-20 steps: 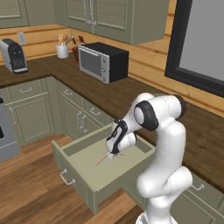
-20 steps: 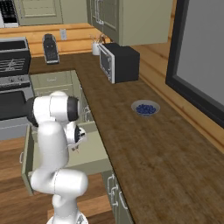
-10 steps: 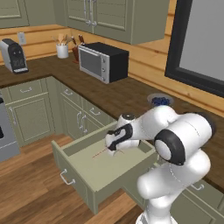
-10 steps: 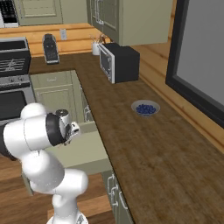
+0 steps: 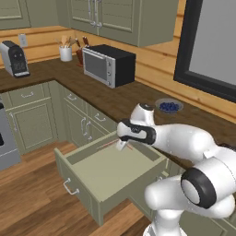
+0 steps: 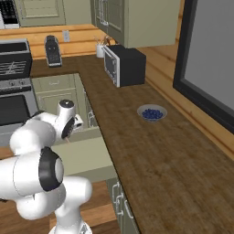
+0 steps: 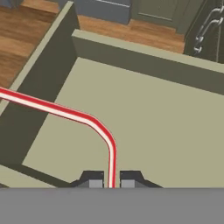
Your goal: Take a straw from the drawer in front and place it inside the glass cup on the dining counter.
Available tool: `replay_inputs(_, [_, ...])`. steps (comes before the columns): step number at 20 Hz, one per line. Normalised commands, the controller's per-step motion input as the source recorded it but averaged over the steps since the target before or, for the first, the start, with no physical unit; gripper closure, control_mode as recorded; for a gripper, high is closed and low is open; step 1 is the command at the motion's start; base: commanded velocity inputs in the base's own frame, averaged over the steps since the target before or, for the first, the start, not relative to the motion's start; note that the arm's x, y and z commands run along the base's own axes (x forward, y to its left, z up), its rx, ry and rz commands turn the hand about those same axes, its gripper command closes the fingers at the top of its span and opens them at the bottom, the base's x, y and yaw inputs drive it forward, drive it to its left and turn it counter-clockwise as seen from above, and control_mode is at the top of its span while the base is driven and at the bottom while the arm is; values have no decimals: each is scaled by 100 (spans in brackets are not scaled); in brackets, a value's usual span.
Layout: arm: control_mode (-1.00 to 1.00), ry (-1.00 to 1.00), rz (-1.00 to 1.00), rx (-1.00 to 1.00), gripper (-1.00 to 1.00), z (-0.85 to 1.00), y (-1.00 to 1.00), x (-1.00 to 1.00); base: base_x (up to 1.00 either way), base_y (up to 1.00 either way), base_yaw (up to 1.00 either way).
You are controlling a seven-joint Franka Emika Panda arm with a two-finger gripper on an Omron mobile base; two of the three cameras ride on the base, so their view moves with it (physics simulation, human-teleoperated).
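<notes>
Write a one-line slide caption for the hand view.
Tool shut on the bent red-and-white straw, held above the open drawer's bare floor.

So the drawer (image 5: 103,177) is pulled out from the cabinet run under the worktop (image 6: 151,151), sticking out over the wood floor (image 5: 27,193). The gripper (image 7: 111,180) hangs over the drawer's back half, up near the worktop edge, clamped on the straw (image 7: 74,114), which pokes out above the drawer floor toward one side wall. On the worktop, a bowl (image 6: 152,113) sits behind the arm, closer to the wall. Further along is the microwave (image 5: 107,65), then a utensil holder (image 5: 66,53) in the corner just past it. The coffee machine (image 5: 13,58) is on the worktop around the corner, with the stove (image 6: 14,87) right next to it.
</notes>
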Motion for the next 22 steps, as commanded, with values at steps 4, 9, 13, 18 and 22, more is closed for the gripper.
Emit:
replay_inputs(4, [-100, 10, 0, 0, 100, 100, 0, -4, 0, 0, 0])
replay_inputs(9, [-100, 9, 0, -1, 100, 100, 0, -28, 0, 0, 0])
replay_inputs(13, [-100, 8, 0, -6, 100, 100, -16, -57, 0, 0, 0])
replay_inputs(18, [-100, 6, 0, -8, 100, 93, -32, -69, 0, 0, 0])
replay_inputs(22, [-100, 6, 0, -6, 100, 68, -47, -61, 0, 0, 0])
